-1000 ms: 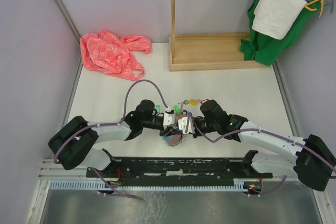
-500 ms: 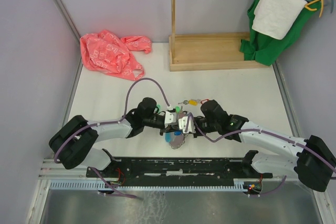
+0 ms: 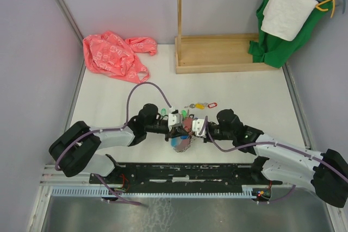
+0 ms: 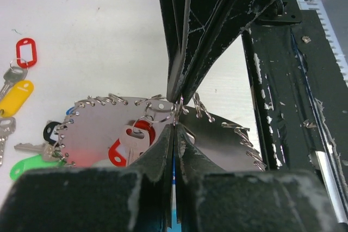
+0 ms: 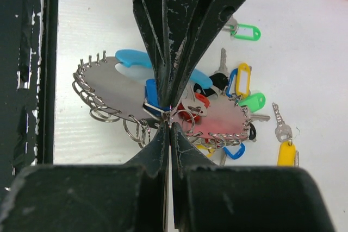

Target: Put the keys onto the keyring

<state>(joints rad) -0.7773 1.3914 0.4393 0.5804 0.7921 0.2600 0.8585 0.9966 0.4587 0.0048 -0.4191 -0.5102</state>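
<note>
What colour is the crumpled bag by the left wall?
Pinkish red bag, best in the top view.

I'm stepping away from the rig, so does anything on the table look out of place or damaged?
Nothing looks broken or spilled. A crumpled pink plastic bag lies at the far left of the table, apart from the work. A few tagged keys lie loose just beyond the keyring, not yet on it.

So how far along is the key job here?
Done: several tagged keys already hang on the keyring. In hand: left gripper and right gripper are both shut on its edge. Left: the yellow-tagged key, red-tagged key and green-tagged key lie loose on the table.
</note>
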